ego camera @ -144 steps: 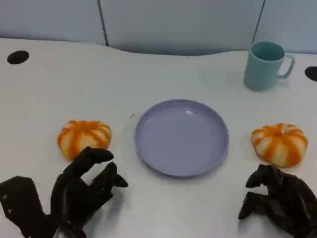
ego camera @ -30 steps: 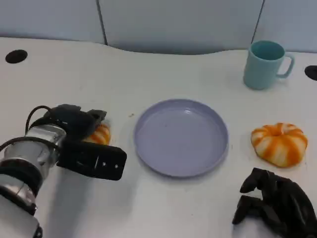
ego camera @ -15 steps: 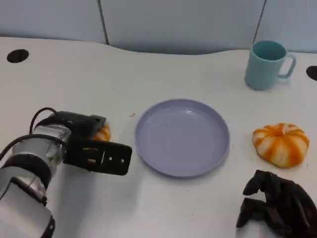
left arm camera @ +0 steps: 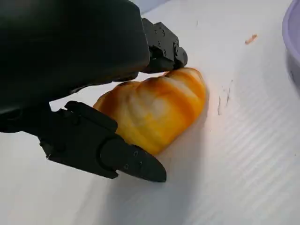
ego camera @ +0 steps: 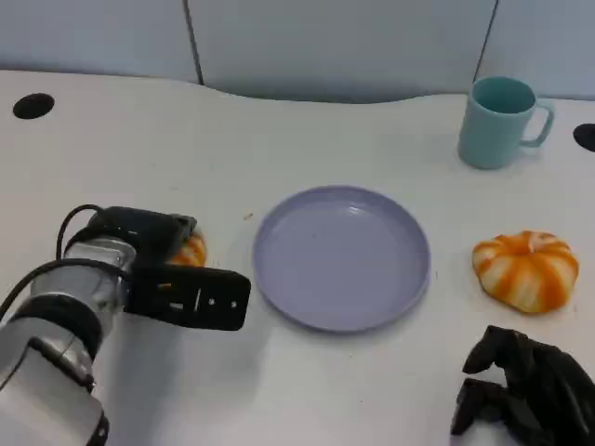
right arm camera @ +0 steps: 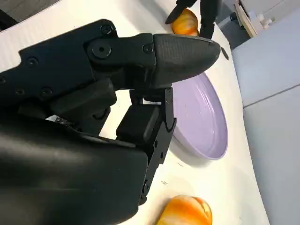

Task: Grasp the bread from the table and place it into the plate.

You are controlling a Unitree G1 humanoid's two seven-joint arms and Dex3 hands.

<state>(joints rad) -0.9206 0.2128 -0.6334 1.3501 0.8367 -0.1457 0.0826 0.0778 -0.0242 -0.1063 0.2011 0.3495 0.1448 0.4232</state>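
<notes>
**Left hand on the left bread, plate bare**

My left hand [ego camera: 153, 243] lies over the left bread [ego camera: 189, 251] on the table [ego camera: 307, 139], just left of the plate [ego camera: 342, 255]. From the head, only an orange edge of that bread peeks out beside my wrist. Wrist view is clearer: my fingers [left arm camera: 110, 152] are spread around the bread [left arm camera: 154, 108], one below it, others over its far side, touching the crust. I read this as the start of a grasp. The bread rests on the white surface; a sliver of plate rim [left arm camera: 293, 37] shows near it.

My right hand [ego camera: 525, 390] sits low at the near right edge, fingers curled in, nothing in them. The right wrist camera shows those fingers [right arm camera: 154, 56] folded.

A second bread [ego camera: 525, 269] lies right of the plate, apart from it and just beyond my right hand, not touched. Nothing lies in the plate.

A teal mug [ego camera: 500, 121] stands upright at the far right, well behind the second bread.
</notes>
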